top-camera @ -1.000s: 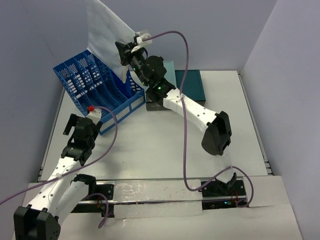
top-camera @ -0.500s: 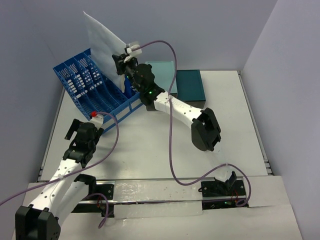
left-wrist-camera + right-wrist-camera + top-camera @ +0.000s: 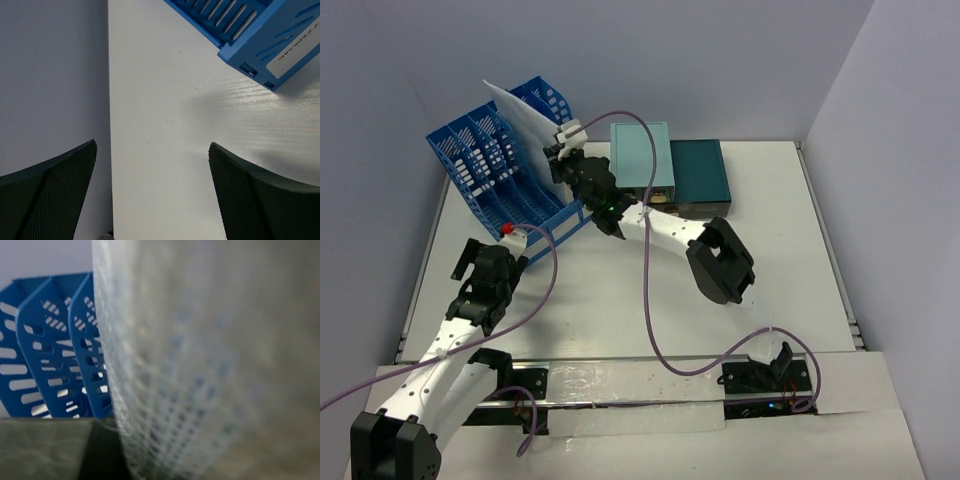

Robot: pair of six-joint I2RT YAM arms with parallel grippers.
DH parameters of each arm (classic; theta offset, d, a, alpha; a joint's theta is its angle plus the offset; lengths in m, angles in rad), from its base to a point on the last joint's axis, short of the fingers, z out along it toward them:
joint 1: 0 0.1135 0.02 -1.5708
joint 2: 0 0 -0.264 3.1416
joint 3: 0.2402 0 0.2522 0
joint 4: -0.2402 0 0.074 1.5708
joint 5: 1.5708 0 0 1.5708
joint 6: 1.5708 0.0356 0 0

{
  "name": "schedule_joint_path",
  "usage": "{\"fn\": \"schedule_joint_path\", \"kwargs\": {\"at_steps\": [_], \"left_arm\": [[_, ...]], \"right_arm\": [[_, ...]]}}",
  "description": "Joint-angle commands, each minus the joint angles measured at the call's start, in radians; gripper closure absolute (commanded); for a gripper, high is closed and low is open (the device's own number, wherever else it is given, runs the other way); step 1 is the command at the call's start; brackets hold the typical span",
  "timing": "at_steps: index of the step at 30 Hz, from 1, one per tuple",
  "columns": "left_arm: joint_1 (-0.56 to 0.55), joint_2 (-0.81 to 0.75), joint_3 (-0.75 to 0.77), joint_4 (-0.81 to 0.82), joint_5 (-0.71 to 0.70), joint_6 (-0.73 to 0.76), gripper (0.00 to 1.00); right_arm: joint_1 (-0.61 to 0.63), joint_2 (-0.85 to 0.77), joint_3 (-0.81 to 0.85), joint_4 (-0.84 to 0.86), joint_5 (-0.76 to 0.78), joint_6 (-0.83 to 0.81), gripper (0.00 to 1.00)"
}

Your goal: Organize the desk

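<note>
A white mesh folder (image 3: 523, 112) stands tilted in the middle slots of the blue file rack (image 3: 485, 170), its lower part hidden by the rack. My right gripper (image 3: 560, 153) is shut on the folder's right edge. In the right wrist view the folder (image 3: 200, 360) fills most of the frame, blurred, with the rack's dividers (image 3: 45, 365) behind it. Low over the left side of the white desk (image 3: 620, 300), my left gripper (image 3: 470, 262) is open. In its wrist view nothing lies between its fingers (image 3: 240, 195), only the bare desk (image 3: 165, 115) and the rack's corner (image 3: 260, 35).
A light teal drawer box (image 3: 642, 155) and a dark teal one (image 3: 698, 168) stand at the back, right of the rack. The grey wall (image 3: 50, 75) runs along the desk's left edge, close to my left gripper. Purple cables loop over both arms.
My right gripper has come down and to the left with the folder, from high above the rack into its slots. The left arm drew back slightly, then stayed still.
</note>
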Motion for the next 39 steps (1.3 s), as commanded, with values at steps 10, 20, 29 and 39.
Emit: {"fn": "schedule_joint_path", "kwargs": {"at_steps": [10,20,29,39], "left_arm": [[0.003,-0.013,0.015,-0.026,0.048,-0.049,0.01],[0.004,-0.074,-0.019,-0.05,0.105,-0.088,0.01],[0.006,-0.097,-0.06,-0.012,0.114,-0.139,0.01],[0.006,-0.15,-0.086,0.018,0.152,-0.157,0.01]], "right_arm": [[0.032,-0.295,-0.21,0.082,-0.006,-0.05,0.12],[0.022,-0.852,-0.656,-0.354,0.052,0.108,0.08],[-0.246,-1.109,-1.004,-0.811,0.209,0.494,0.05],[-0.569,-1.395,-1.448,-0.681,0.204,0.731,0.02]]}}
